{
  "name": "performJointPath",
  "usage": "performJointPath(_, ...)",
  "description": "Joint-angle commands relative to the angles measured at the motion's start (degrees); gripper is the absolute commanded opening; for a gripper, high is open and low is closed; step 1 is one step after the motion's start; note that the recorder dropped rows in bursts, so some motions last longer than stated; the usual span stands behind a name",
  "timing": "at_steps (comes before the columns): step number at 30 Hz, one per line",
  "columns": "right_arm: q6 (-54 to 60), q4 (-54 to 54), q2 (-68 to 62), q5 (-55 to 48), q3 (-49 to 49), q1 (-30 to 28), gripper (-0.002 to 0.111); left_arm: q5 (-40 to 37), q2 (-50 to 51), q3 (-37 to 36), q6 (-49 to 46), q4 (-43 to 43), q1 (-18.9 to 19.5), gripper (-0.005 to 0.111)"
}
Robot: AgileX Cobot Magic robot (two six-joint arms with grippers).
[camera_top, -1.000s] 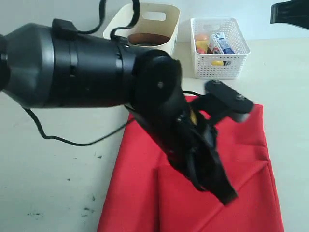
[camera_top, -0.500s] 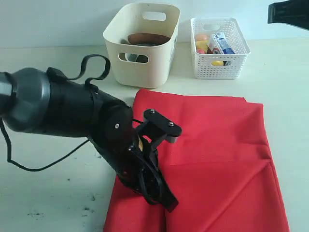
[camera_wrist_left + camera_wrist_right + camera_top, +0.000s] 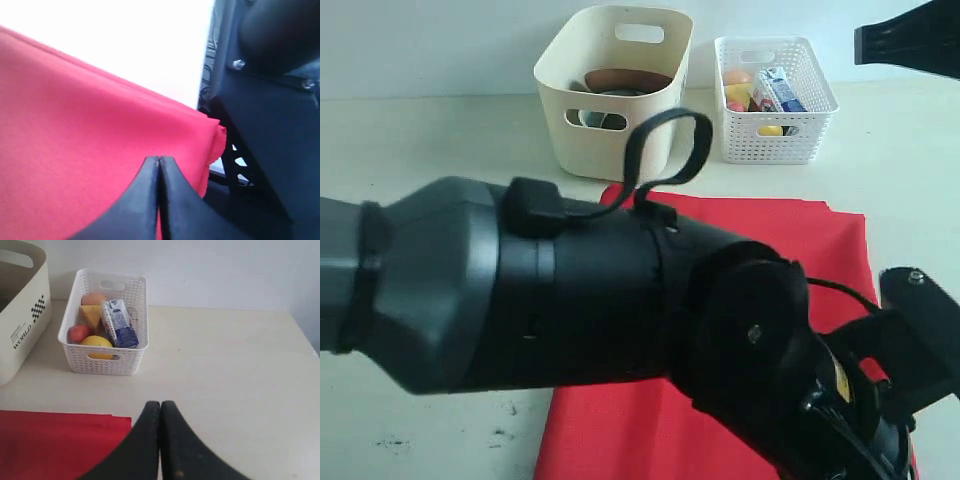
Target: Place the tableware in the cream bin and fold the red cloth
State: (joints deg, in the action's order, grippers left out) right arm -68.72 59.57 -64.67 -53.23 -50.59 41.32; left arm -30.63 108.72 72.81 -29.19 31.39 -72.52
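Note:
The red cloth point(image 3: 820, 235) lies flat in front of the bins, and my left arm point(image 3: 570, 300) hides most of it. My left gripper point(image 3: 159, 159) is shut, low over the red cloth point(image 3: 75, 125) near one of its corners. No fabric is pinched. The cream bin point(image 3: 645, 45) holds the tableware. A brown wooden plate point(image 3: 625, 78) leans inside and steel glints through the handle cut-out point(image 3: 600, 120). My right gripper point(image 3: 160, 403) is shut and empty, above bare table beside the red cloth point(image 3: 55, 440). The right arm point(image 3: 910, 35) hangs at the far right.
A white mesh basket point(image 3: 775, 140) with fruit, cheese and a small milk carton point(image 3: 119, 322) stands right of the cream bin point(image 3: 20, 315). Dark robot framework point(image 3: 270, 100) rises close beside the cloth's corner. A black cable loops over the left arm.
My left arm has swung from the cloth's near left side across to its near right and now fills the foreground. The cloth's far edge has stayed put. The right arm has shifted slightly.

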Motion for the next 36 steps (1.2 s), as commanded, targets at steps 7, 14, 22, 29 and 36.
performJointPath(7, -0.61, 3.17, -3.56, 5.36, 1.42, -0.16, 0.0, -7.64, -11.03, -7.75, 16.49, -19.13, 8.41, 0.001)
performJointPath(14, -1.11, -5.63, -17.15, 17.57, 2.26, -0.16, 0.0, -6.27, -25.79, -21.3, 19.59, -19.81, 25.37, 0.001)
performJointPath(22, 9.3, -21.23, -33.9, 32.37, 2.16, -0.04, 0.0, -5.89, -45.08, -27.82, 18.98, -20.6, 43.52, 0.001)
performJointPath(29, 9.72, -21.09, -44.11, 30.92, 2.16, -0.04, 0.0, -5.99, -51.05, -30.98, 18.98, -22.87, 52.73, 0.001)
performJointPath(36, 8.01, -20.04, -49.25, 16.61, 2.16, -0.71, 0.0, -5.63, -51.05, -32.58, 18.98, -24.37, 55.01, 0.001)
